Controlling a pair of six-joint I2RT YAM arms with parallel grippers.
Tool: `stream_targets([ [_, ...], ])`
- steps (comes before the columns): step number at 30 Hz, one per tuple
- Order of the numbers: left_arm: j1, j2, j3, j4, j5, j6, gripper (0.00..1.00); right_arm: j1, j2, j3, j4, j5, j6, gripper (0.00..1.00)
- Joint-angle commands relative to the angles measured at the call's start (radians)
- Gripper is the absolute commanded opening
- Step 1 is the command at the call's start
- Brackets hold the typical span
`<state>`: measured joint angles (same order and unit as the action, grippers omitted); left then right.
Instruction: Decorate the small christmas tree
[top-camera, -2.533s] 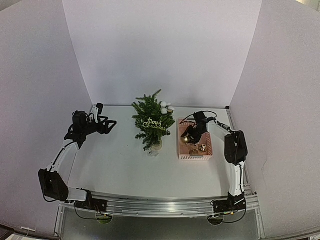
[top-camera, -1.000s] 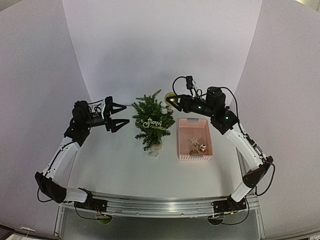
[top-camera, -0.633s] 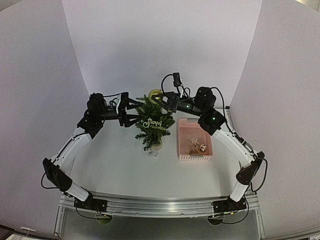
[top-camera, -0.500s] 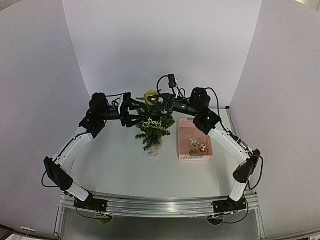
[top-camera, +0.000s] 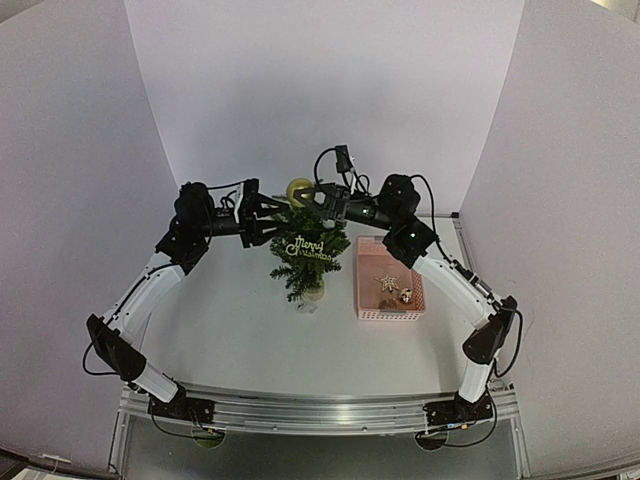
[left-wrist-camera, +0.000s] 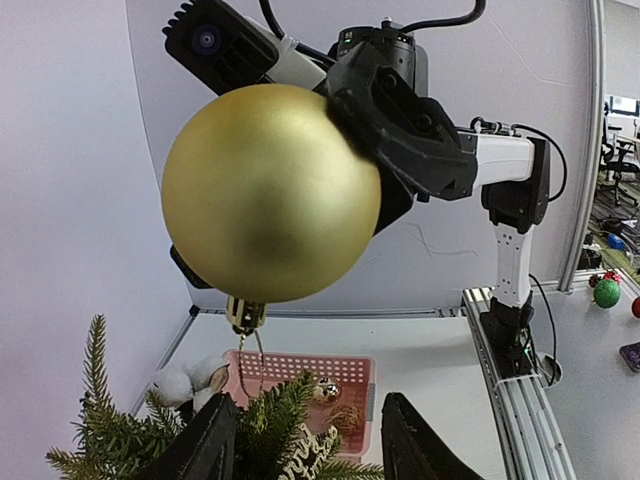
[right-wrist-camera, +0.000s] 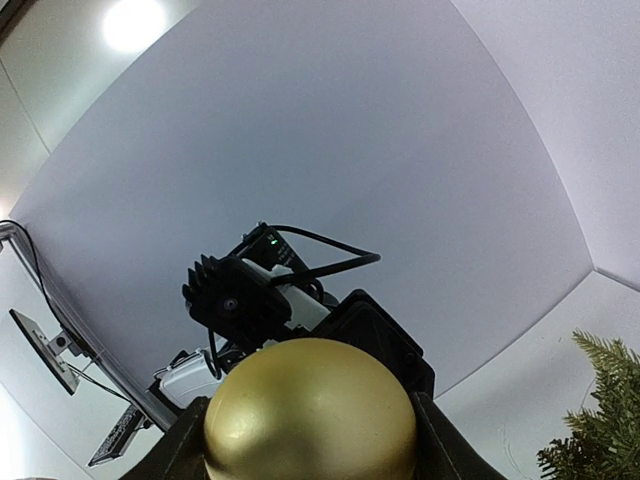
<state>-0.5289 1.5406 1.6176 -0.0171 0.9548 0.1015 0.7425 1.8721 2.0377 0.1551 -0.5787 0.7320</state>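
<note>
Seen from above, the right gripper (top-camera: 312, 196) clamps a gold bauble (top-camera: 298, 189) over the small christmas tree (top-camera: 305, 255) beside the pink basket (top-camera: 390, 317), presumably to hang it; in the left wrist view, the left gripper (left-wrist-camera: 308, 445) stands apart around the treetop, seemingly to steady it; in the right wrist view, fingers (right-wrist-camera: 180, 450) hug the bauble's sides.

- soft, even light; backdrop (top-camera: 320, 90) goes a bit lilac, only faint shadows on the table (top-camera: 230, 320)
- ceiling lamp (right-wrist-camera: 133, 22) blows out the right wrist view's top corner
- gold ball (left-wrist-camera: 270, 190) looks slightly soft up close, darker underneath
- top view bends fisheye-style at the edges
</note>
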Motion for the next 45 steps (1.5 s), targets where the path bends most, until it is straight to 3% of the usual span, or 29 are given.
stream_targets([
  [1,0.001,0.011,0.067,-0.005,-0.036,0.010,0.50,0.007,0.012,0.028,0.066,-0.030,0.020,0.52],
  [10,0.001,0.025,0.069,0.061,-0.021,-0.041,0.46,0.010,0.019,0.029,0.084,-0.039,0.028,0.50],
  [21,0.001,0.035,0.066,0.110,-0.029,-0.071,0.35,0.012,0.032,0.035,0.089,-0.043,0.030,0.50],
  [34,0.001,0.022,0.063,0.059,-0.033,-0.039,0.00,0.012,0.033,0.045,0.089,-0.052,0.019,0.50],
  [45,0.012,-0.025,0.046,0.039,-0.041,-0.031,0.00,-0.013,-0.060,-0.103,0.088,0.055,-0.007,0.48],
])
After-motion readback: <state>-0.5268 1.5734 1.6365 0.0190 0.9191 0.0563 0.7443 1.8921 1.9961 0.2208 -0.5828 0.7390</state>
